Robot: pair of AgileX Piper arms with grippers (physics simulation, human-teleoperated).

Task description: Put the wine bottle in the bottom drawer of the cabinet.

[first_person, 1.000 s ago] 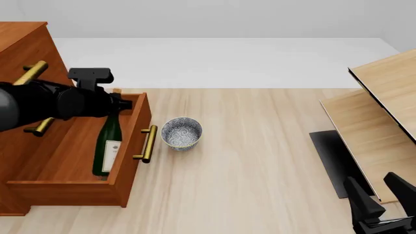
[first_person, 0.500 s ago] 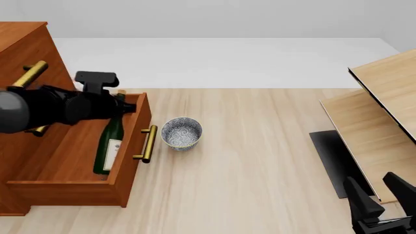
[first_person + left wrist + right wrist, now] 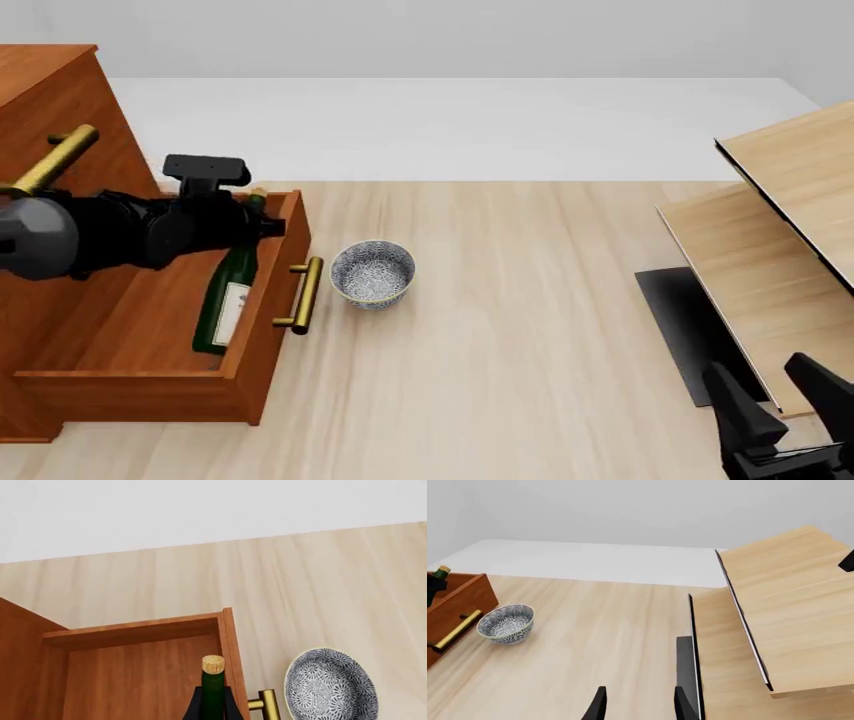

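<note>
The dark green wine bottle (image 3: pixel 224 303) lies tilted inside the open bottom drawer (image 3: pixel 271 300) of the reddish-brown cabinet (image 3: pixel 51 95). Its base rests on the drawer floor and its corked neck (image 3: pixel 213 672) rises by the drawer's front corner. My left gripper (image 3: pixel 256 222) is shut on the neck just below the cork; in the left wrist view its fingers (image 3: pixel 194 708) flank the neck. The cork also shows in the right wrist view (image 3: pixel 442 571). My right gripper (image 3: pixel 778 408) is open and empty near the front right edge, far from the drawer; it also shows in the right wrist view (image 3: pixel 639 707).
A grey speckled bowl (image 3: pixel 372 272) stands just right of the drawer's brass handle (image 3: pixel 300 295). Pale light-wood panel furniture (image 3: pixel 787 240) and a dark mat (image 3: pixel 683 330) fill the right side. Upper brass handles (image 3: pixel 54 155) stick out above the left arm.
My left arm has shifted a little to the right, carrying the bottle's neck toward the drawer front. The bottle's base stayed on the drawer floor. The right arm has not moved.
</note>
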